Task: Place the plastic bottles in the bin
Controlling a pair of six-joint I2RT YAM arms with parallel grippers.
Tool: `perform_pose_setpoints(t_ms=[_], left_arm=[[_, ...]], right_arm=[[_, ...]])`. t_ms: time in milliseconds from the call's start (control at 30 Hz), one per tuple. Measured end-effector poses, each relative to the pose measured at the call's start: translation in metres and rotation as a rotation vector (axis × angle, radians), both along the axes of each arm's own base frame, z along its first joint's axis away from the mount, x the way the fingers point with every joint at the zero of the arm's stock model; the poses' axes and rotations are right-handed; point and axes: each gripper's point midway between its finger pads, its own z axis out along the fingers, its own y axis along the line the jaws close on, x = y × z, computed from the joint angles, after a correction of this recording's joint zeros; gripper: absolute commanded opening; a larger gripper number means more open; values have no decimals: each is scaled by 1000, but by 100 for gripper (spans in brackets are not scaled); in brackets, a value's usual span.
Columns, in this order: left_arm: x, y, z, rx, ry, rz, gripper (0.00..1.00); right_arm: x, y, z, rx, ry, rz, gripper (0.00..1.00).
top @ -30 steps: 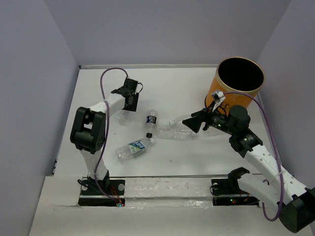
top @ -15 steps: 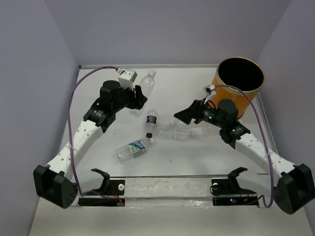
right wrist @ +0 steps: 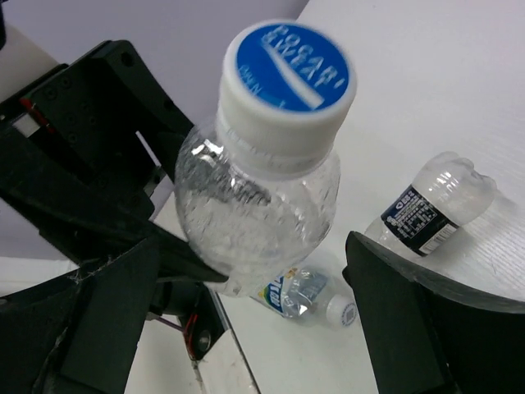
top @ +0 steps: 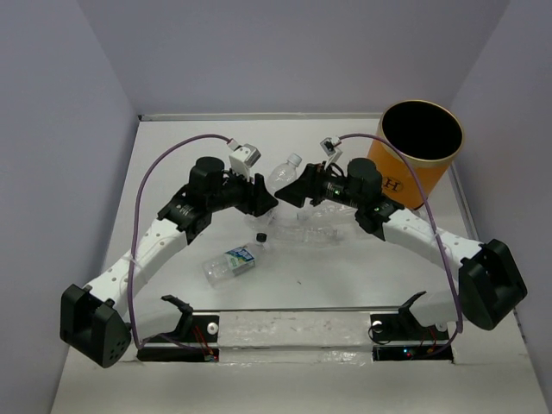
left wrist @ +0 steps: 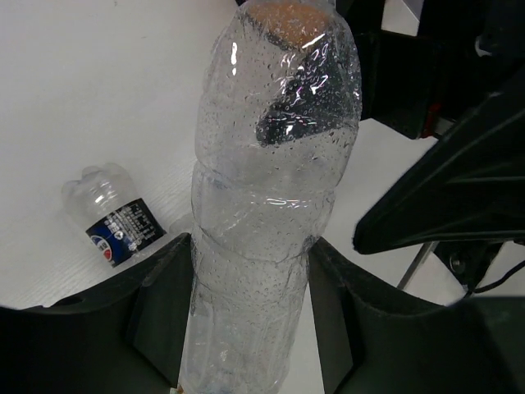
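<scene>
Left fingers [left wrist: 156,304] clamp one bottle [left wrist: 262,205], its cap between the wide-spread right fingers [right wrist: 107,328] (gripping nothing). Four more bottles [top: 231,263] lie beneath them, none visibly in the bin [top: 431,177].

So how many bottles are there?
5: held bottle in the left gripper, two clear bottles lying by the right gripper, blue-labelled bottle at the front, dark-labelled bottle behind it. Bin may hide more.

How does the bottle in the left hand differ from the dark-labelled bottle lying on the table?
The held bottle is clamped in the left hand above the table; the dark-labelled bottle lies free on its side. The held bottle shows no label and has a white, blue-topped cap; the other wears a dark blue label. Both are clear plastic.
</scene>
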Motion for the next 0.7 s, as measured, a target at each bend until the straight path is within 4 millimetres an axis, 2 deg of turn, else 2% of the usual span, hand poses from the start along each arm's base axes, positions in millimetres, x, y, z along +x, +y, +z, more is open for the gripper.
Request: perform_pose_setpoints(t_ms=[133,233,267,333,367,400,467,500,600,700], left_arm=[[-10,-9,2,-11,-1,-60,45],[-18,-15,3,-18,0,-101,46],[-19,-16,3,-20,-1,-110,47],[-21,-18,3,-20,-6,-125,52],[-21,-18,3,-17,-8,-126,58],[-21,-18,3,-19,-13,-126,72],[-19,-18,5,-18,-27,-124,82],[-19,-18,6,-21,-29,-128,99],[-22,-17,11,-24,-51,-132,99],[-22,-13,22,-30,-97,-117,99]], right_arm=[[7,4,-4,-7,7,-15,100],[11,5,-4,-5,1,-27,89],[12,5,-1,1,-9,-33,71],[12,7,3,11,-30,-32,49],[13,7,6,18,-35,-41,38],[15,7,7,17,-38,-53,36],[16,6,9,15,-53,-64,34],[18,4,10,5,-61,-79,34],[23,-4,19,-30,-98,-141,34],[32,-17,45,-68,-168,-219,33]])
